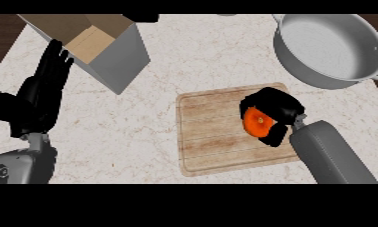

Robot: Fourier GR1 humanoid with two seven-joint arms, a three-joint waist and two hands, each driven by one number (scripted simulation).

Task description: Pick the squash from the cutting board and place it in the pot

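On cutting board: right robot hand curled round orange squash.
Squash at board's rt side; pot apart, upper rt of bench. Left robot hand open, fingers up, at left edge.

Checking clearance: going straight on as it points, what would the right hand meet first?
The right hand points up-left, away from the pot; probably the open box first, though height is unclear.

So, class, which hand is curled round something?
The right hand, curled round the orange squash over the cutting board; the left hand rests open, holding nothing.
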